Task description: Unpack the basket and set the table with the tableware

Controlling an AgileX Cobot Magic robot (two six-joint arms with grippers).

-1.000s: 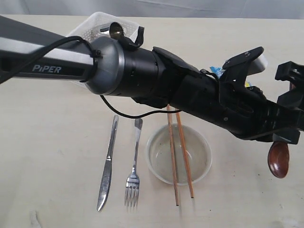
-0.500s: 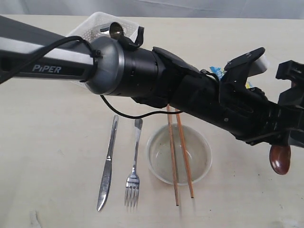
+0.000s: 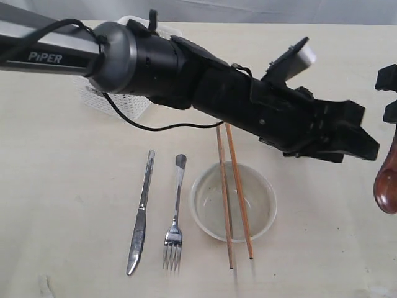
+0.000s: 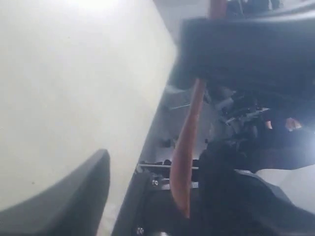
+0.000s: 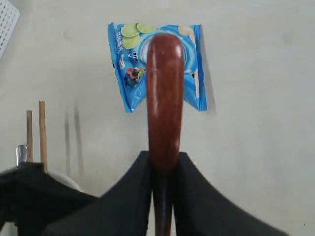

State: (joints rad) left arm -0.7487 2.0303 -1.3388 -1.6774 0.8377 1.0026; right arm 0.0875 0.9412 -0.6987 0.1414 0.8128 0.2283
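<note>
Lettering "PiPER" on left arm [image 3: 46, 57] above tabletop [image 3: 62, 186], left claw [image 3: 370, 131] spread apart beside hanging spoon [image 3: 386, 186], basket [image 3: 118, 105] behind arm, left wrist view blurred, right wrist view alone shows blue snack bag [image 5: 129, 69], right claw [image 5: 162, 164] clamped on spoon.

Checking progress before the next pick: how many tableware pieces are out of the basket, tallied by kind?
Knife: 1
Fork: 1
Bowl: 1
Chopsticks: 2
Spoon: 1, held, not yet set down
Total: 6
</note>
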